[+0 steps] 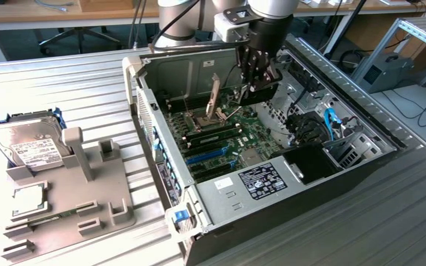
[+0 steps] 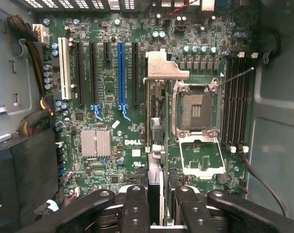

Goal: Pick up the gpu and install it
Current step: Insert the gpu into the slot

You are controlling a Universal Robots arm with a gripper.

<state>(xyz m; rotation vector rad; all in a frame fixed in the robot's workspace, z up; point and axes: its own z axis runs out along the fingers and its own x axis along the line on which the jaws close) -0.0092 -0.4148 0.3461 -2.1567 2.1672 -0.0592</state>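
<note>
Surroundings: ribbed metal desk [image 1: 72,88] carrying an open computer case [image 1: 361,166]; wooden benches and a chair stand far behind it.
Arm: reaches down from the far side into the open case.
Gripper: the gripper [image 1: 256,91] hangs above the motherboard [image 1: 228,138], near the far wall of the case.
Jaws: partly closed, clamped on the gpu; in the wrist view the black fingers [image 2: 137,204] press its two faces.
Gpu: the gpu [image 2: 155,145] is held edge-on in the jaws, its silvery bracket [image 2: 164,65] at the end away from the fingers. It hangs over the board between the black expansion slots and the open CPU socket [image 2: 195,109], just beside the socket. Whether it touches the board cannot be told.
Blue slot: a long blue slot [image 2: 120,73] lies among the black slots, apart from the card.
Fixture: a grey holder tray [image 1: 72,194] sits on the desk at the exterior view's left, well apart from the case.
Hard drive: a silver hard drive [image 1: 28,141] with a white label leans in the tray's far end.
Chip: a small square silver chip [image 1: 26,199] lies flat in the tray, nearer than the drive.
</note>
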